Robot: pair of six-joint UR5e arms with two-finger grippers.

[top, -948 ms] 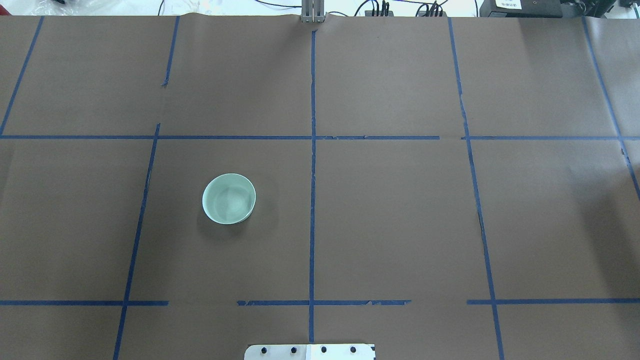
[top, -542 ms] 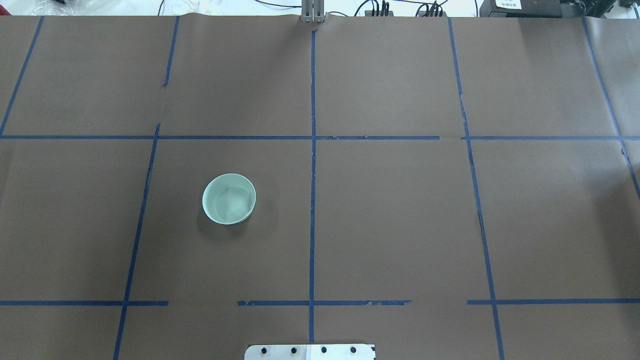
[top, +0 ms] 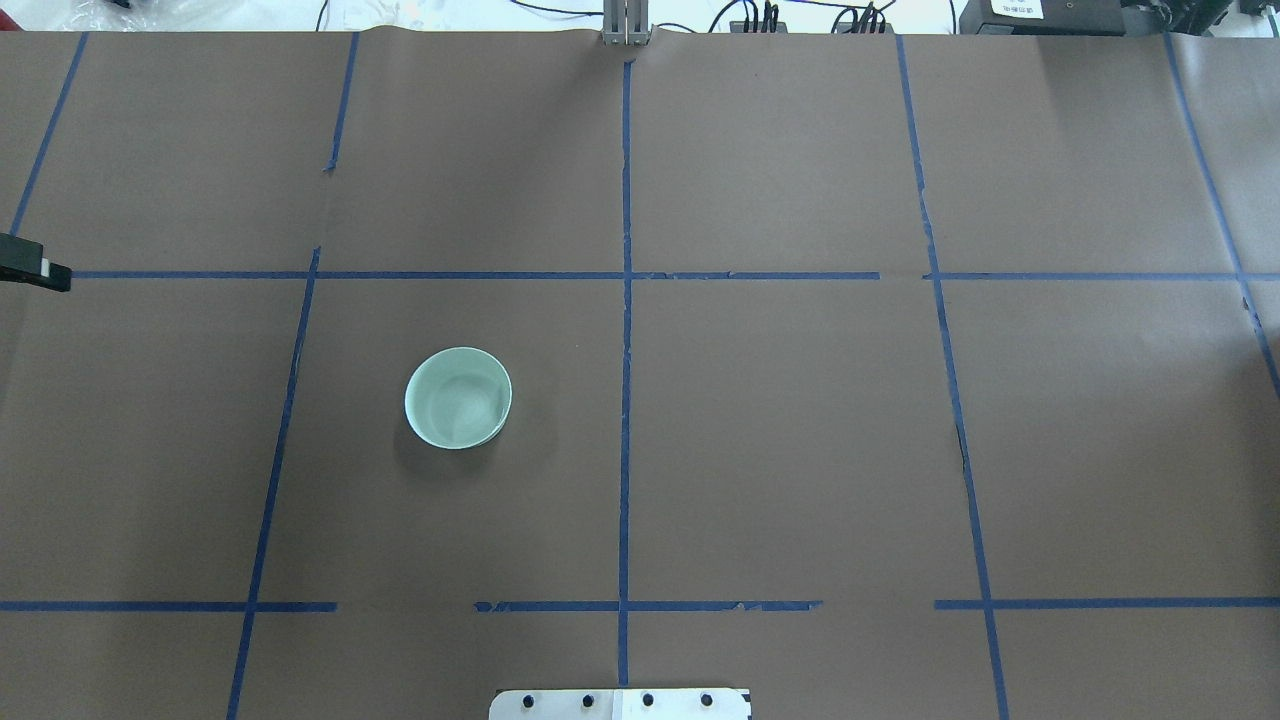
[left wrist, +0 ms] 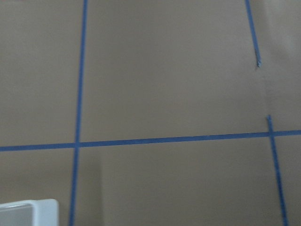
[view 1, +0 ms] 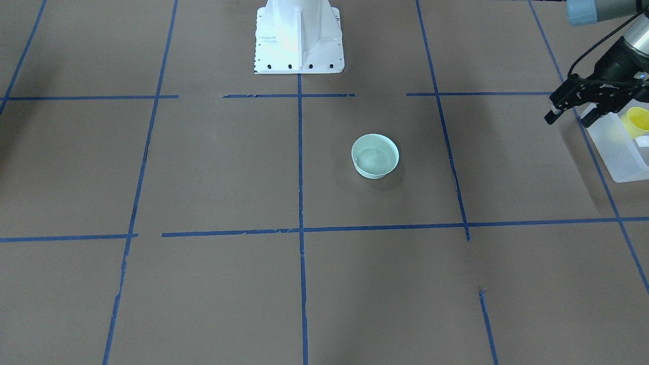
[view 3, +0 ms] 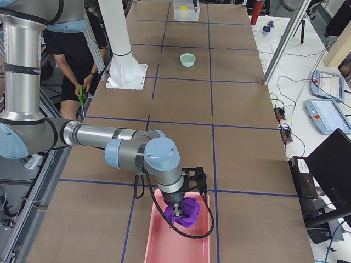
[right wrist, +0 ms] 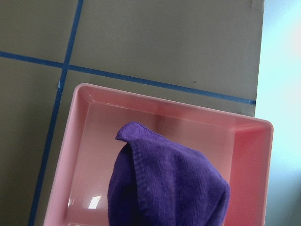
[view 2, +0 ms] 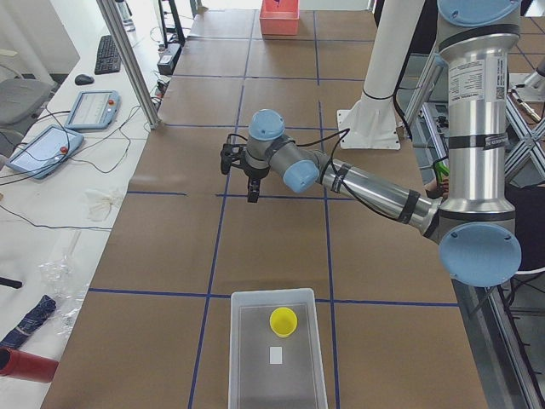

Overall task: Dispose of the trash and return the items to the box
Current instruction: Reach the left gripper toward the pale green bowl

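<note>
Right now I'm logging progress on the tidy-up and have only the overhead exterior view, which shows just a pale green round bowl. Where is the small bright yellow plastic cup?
Observer: The small bright yellow plastic cup is inside the translucent frosted-white plastic bin, outside your frame on the robot's left.
Operator: Is the left gripper carrying anything?
Observer: No, the left gripper is open and empty, beside the bin.
Operator: And the right one?
Observer: The right gripper is over a pink plastic tray, at a purple cloth; whether it grips the cloth I can't tell.
</note>
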